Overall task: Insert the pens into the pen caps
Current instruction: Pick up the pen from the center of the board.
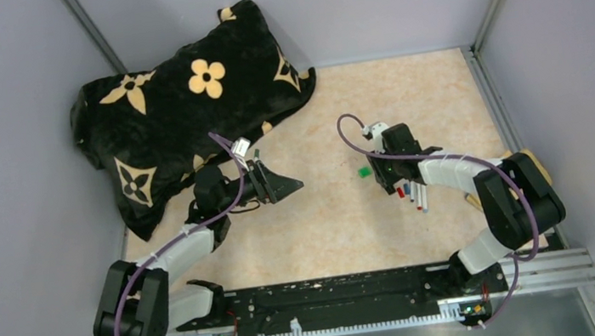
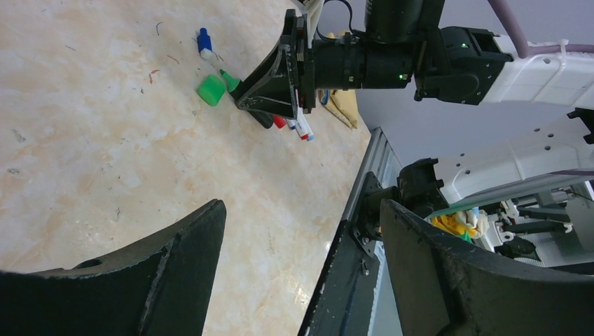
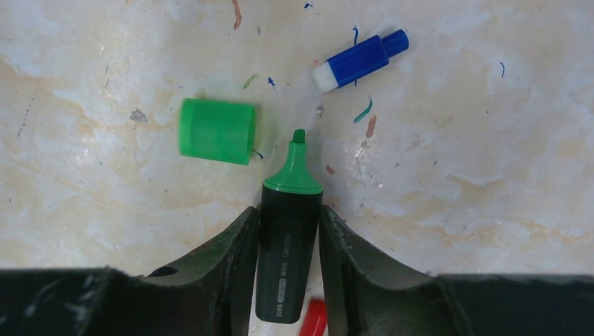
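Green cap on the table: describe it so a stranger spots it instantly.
On the beige marbled tabletop, look just beyond the right arm's fingers, which flank a black green-tipped highlighter. The stubby bright green plastic cap lies beside that tip; the nearby blue cap is slimmer.

Red pen end (image 3: 315,320) sits deep between the right gripper (image 3: 288,213) fingers, beside the black marker (image 3: 288,259), rest cut off at the frame edge. From above, the marker is hidden under that gripper. Pens (image 1: 413,195) behind its wrist are half covered, count unclear. Left gripper (image 2: 302,210) fingers (image 2: 161,273) are cut off at their bases.
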Available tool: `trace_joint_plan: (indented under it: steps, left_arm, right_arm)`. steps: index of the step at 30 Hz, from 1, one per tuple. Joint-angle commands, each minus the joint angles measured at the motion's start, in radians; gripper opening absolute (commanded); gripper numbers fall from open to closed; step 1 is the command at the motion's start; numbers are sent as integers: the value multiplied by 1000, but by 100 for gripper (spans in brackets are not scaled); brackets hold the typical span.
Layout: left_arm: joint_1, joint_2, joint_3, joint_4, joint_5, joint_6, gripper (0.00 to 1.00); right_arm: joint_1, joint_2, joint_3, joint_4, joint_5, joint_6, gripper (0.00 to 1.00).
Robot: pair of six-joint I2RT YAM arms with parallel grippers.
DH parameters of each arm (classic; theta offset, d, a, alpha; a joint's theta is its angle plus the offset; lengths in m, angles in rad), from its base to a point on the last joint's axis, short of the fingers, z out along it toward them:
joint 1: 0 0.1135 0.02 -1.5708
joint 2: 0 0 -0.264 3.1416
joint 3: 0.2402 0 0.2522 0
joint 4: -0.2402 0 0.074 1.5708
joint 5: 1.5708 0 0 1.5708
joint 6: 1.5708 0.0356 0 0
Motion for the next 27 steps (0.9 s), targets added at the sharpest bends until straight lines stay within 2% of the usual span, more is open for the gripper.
trace_joint_plan:
  steps: [1,5,10,15,19,23,27]
  left_arm:
    - [3,-27,10,0,6,10,86]
    - [-3,-27,-1,52,34,-30,86]
    - [-73,15,-41,250,38,-120,86]
    - [-231,101,-21,330,-71,-128,86]
    - [-293,201,-10,469,-164,-233,85]
    - [-350,302,34,532,-257,-306,84]
    - [-409,380,110,535,-324,-323,84]
  right_arm:
    - [13,19,30,-67,-27,-41,33]
    - [12,-18,36,-64,-49,-45,26]
    - [-35,-109,35,-52,-170,-34,15]
    - [-149,-212,24,-50,-467,-58,8]
    - [-207,-341,-22,-21,-697,-150,2]
    - [-213,-418,-48,-10,-859,-217,0]
    - [-213,-434,-46,-28,-927,-254,0]
